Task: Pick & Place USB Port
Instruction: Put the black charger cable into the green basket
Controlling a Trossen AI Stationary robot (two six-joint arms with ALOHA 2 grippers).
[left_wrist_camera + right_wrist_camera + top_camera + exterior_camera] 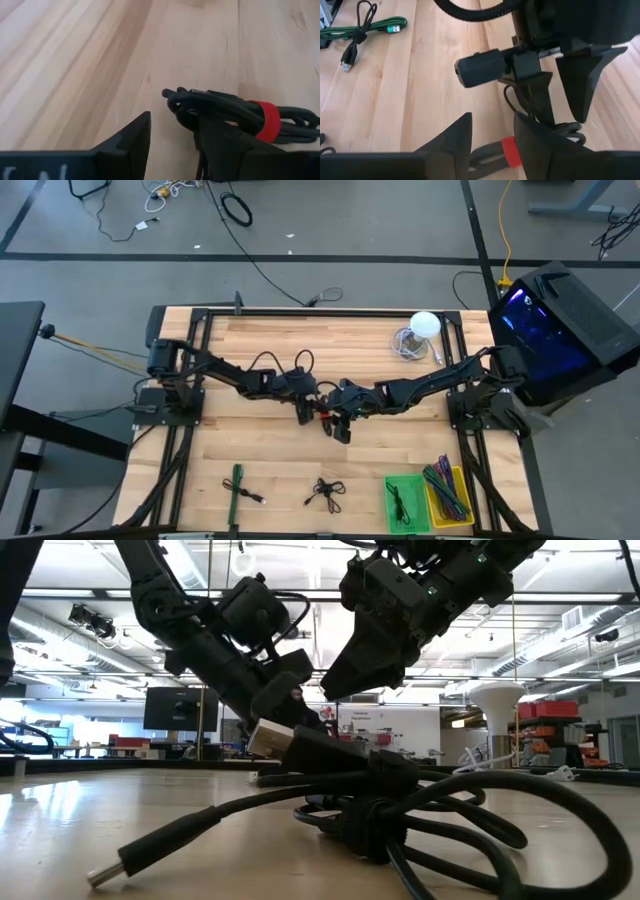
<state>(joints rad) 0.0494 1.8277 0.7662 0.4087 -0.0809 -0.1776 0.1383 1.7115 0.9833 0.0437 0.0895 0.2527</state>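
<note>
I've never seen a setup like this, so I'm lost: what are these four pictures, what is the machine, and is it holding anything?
It is one moment seen by four cameras: one above the wooden table, one at tabletop height, and one on each arm's wrist. The machine is two dark arms meeting mid-table, each ending in two fingers. The left gripper and right gripper are both open around a black cable bundle with a red band; whether either grips it is unclear. Nearer the front lie a green cable, a small black cable, and a green bin and yellow bin holding cables.
</note>
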